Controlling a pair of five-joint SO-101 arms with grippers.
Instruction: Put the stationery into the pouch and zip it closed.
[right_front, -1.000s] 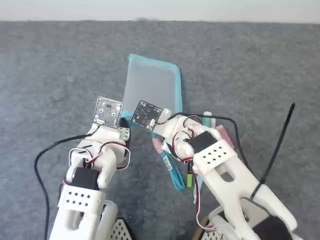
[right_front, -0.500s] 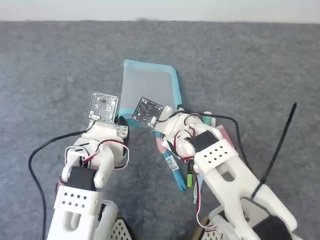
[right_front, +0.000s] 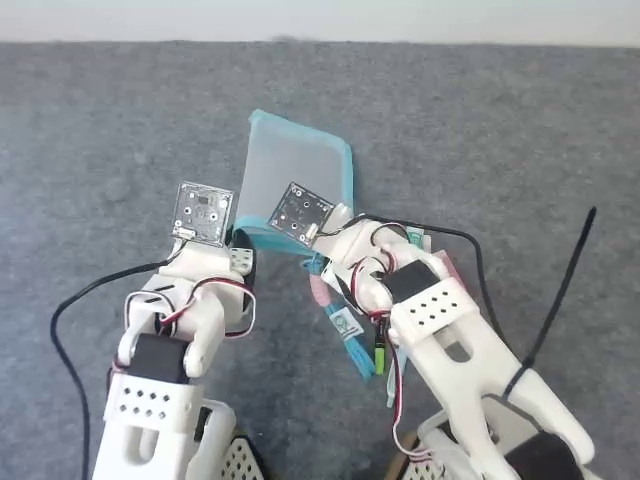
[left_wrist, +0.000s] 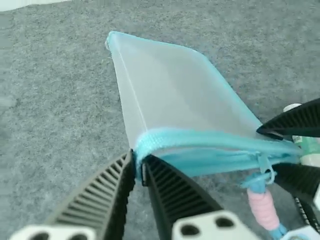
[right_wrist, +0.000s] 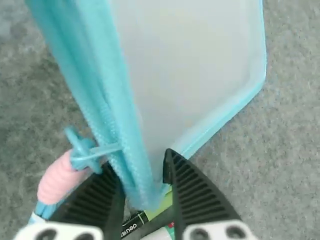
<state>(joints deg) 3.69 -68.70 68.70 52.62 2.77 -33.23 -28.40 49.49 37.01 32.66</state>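
Note:
A translucent pouch (right_front: 300, 170) with a teal zipper edge is lifted at its near end, between the two arms. My left gripper (left_wrist: 138, 175) is shut on the pouch's (left_wrist: 175, 95) zipper-edge corner. My right gripper (right_wrist: 145, 192) is shut on the other end of the pouch's (right_wrist: 185, 65) zipper edge, close to the zipper pull (right_wrist: 82, 152). Stationery lies under the right arm: a pink block (right_front: 320, 291), a blue pen (right_front: 345, 340) and a green marker (right_front: 379, 358). The strap's pink sleeve shows below the pull (left_wrist: 261, 175) in the left wrist view.
Grey carpet (right_front: 500, 130) covers the table, with open room left, right and beyond the pouch. A black cable (right_front: 560, 290) runs along the right arm and another black cable (right_front: 75, 330) loops beside the left arm.
The left gripper has stayed shut on the pouch's zipper edge, and the right gripper has now closed on it too. The left arm rose a little and the pouch's near end has risen and tilted slightly.

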